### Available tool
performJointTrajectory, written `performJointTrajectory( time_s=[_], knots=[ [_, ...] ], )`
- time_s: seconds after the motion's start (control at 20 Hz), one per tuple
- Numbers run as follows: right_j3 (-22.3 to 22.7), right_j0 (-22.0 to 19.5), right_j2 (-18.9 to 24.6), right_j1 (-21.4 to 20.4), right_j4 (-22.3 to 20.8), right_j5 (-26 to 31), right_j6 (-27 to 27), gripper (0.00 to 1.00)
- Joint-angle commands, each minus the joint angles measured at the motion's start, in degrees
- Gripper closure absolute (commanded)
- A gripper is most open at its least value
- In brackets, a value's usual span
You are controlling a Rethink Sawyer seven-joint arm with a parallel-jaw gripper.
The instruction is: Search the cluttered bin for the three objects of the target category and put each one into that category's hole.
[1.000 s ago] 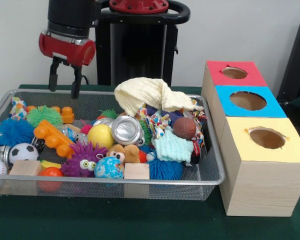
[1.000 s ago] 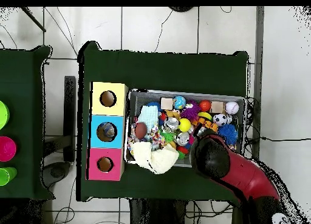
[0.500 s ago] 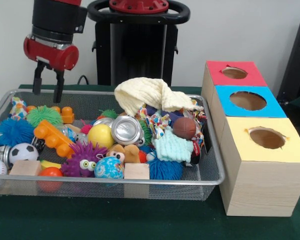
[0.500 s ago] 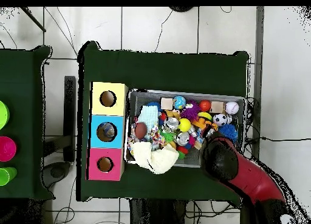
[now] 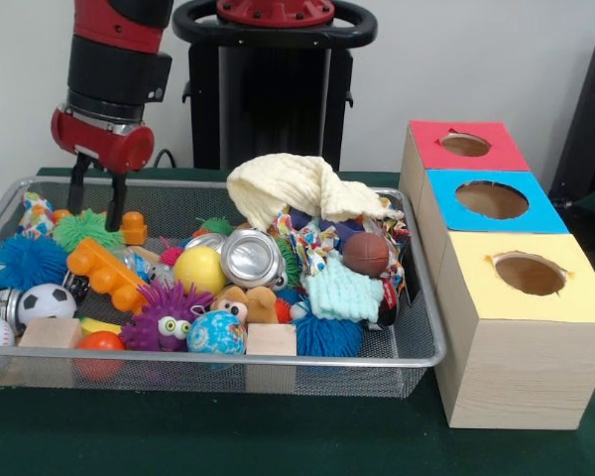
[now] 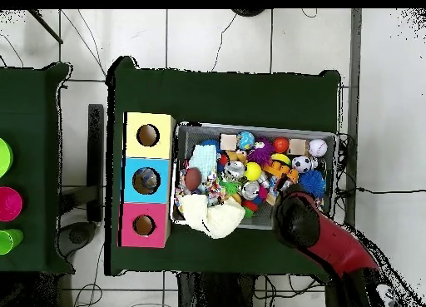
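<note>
You see the gripper [image 5: 96, 193] hanging jaws parted and empty over the bin's [image 5: 228, 359] far left corner, by the green spiky ball [image 5: 85, 228]; the bin sits on the bench beside the boxes [image 5: 521, 327].

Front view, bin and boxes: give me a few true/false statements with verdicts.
1. The gripper hangs open over the bin's far corner, above the green spiky ball. True.
2. The gripper holds the soccer ball. False: the ball lies in the bin and the gripper holds nothing.
3. The pale yellow cloth is draped on top of the pile. True.
4. The yellow-topped box stands farthest from the camera. False: it is nearest; the red-topped box is farthest.
5. The silver can stands on the table outside the bin. False: it lies inside the bin.
</note>
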Motion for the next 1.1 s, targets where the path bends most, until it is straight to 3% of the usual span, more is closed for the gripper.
performJointTrajectory(
  time_s=[0.05,0.75,1.1],
  knots=[
    [3.59,0.03,3.94,2.62,1.45,-2.08,13.00,0.00],
    [3.52,0.70,4.67,4.68,2.57,-3.11,14.33,0.00],
    [3.96,1.15,5.59,7.47,2.97,-6.78,15.96,0.00]
  ],
)
